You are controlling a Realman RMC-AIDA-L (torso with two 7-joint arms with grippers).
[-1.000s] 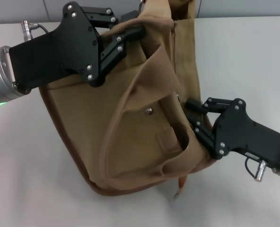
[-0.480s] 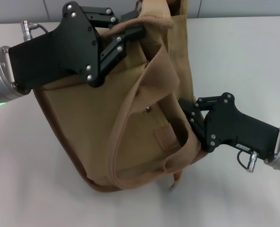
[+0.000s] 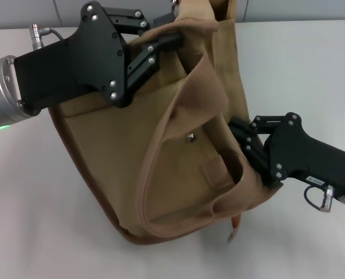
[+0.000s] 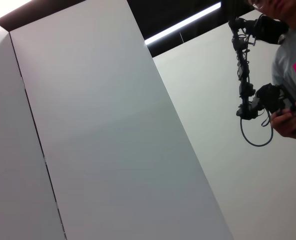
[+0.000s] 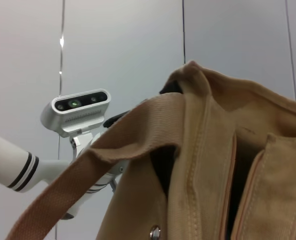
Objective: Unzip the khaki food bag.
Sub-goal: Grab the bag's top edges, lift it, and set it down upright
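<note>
The jaws of the left gripper (image 3: 171, 39) were seen closed on the upper rim of the khaki food bag (image 3: 131, 151), near the counter's far edge, with the black fingers (image 3: 155, 49) pinching the canvas at the bag's top left corner. The gripper's black body and silver wrist were extended in from the left side of the counter (image 3: 32, 221). The bag was held tilted over the middle of the white counter, its brown-edged base (image 3: 138, 237) turned toward the near edge and its top toward the far edge. A wide strap handle (image 3: 160, 133) was draped in a loop down the bag's front face, and a metal snap (image 3: 190, 138) was visible on the front pocket just inside that loop. A second strap (image 3: 242, 192) was folded across the lower right part of the bag. To the right of the bag, the right gripper (image 3: 237, 132) was pressed against the bag's right side; its jaws were closed, and their tips were hidden by the fabric. In the right wrist view, the bag's top edge (image 5: 207, 95), a strap (image 5: 113, 150) and the snap (image 5: 155, 232) were shown close up, with the left arm's wrist camera (image 5: 78, 112) behind them. In the left wrist view, only wall panels and a person (image 4: 287, 65) holding a device were shown.
</note>
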